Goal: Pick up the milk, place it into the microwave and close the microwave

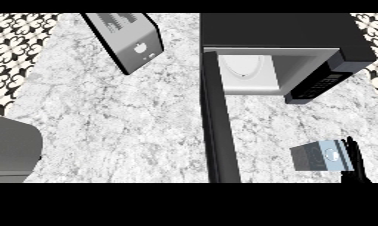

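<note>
Lower right of the frame — the milk (319,156) lies just left of the right hand (355,162), fingers straight, touching its side, not curled round.

Veined marble-look counter (125,120), matt black microwave (280,27), light blue milk (317,156) carton
</note>
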Available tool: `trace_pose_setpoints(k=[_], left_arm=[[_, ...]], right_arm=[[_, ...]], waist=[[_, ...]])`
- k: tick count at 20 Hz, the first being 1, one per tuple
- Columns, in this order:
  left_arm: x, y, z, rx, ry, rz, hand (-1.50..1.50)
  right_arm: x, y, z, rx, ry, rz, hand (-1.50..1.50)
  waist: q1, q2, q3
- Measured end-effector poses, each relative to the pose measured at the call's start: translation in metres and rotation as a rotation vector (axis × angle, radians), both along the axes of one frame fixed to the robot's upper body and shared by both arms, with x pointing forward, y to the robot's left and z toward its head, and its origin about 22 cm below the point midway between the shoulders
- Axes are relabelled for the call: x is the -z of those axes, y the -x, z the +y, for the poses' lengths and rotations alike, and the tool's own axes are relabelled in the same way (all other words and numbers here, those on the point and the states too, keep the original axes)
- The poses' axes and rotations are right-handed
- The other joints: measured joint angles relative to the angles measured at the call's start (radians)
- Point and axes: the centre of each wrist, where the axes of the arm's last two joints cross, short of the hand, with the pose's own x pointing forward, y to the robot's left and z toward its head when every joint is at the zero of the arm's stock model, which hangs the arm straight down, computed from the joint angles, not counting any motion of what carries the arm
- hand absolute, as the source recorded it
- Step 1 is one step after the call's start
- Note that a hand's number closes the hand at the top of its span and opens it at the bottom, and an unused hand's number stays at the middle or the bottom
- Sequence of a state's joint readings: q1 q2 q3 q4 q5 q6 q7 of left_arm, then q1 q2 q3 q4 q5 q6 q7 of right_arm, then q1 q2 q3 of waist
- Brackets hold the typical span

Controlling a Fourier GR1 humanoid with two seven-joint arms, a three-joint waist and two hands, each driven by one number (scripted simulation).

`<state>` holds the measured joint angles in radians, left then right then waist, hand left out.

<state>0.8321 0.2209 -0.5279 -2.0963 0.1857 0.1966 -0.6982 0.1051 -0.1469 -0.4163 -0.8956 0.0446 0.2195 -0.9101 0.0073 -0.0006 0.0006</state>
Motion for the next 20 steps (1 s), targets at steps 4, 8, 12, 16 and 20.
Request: trace_pose_setpoints(k=[4, 8, 12, 16, 20], left_arm=[[-0.003, 0.002, 0.004, 0.003, -0.001, 0.005, -1.5], [-0.001, 0.004, 0.004, 0.007, -0.006, 0.006, -1.5], [0.004, 0.005, 0.0, 0.009, -0.005, 0.002, -1.5], [0.002, 0.007, 0.003, 0.011, -0.005, 0.0, -1.5], [0.005, 0.002, 0.005, 0.017, 0.0, 0.004, -1.5]], right_arm=[[-0.001, -0.013, -0.005, -0.02, 0.0, -0.009, -1.5], [0.001, -0.024, -0.001, -0.033, -0.013, -0.01, -1.5], [0.002, -0.033, 0.007, -0.04, -0.039, -0.016, -1.5], [0.002, -0.044, 0.012, -0.015, -0.037, -0.031, 1.5], [0.001, -0.053, 0.008, 0.02, 0.037, -0.037, 1.5]], waist=[[0.001, 0.0, 0.0], [0.001, 0.0, 0.0], [0.0, 0.0, 0.0], [0.0, 0.0, 0.0], [0.001, 0.001, -0.001]])
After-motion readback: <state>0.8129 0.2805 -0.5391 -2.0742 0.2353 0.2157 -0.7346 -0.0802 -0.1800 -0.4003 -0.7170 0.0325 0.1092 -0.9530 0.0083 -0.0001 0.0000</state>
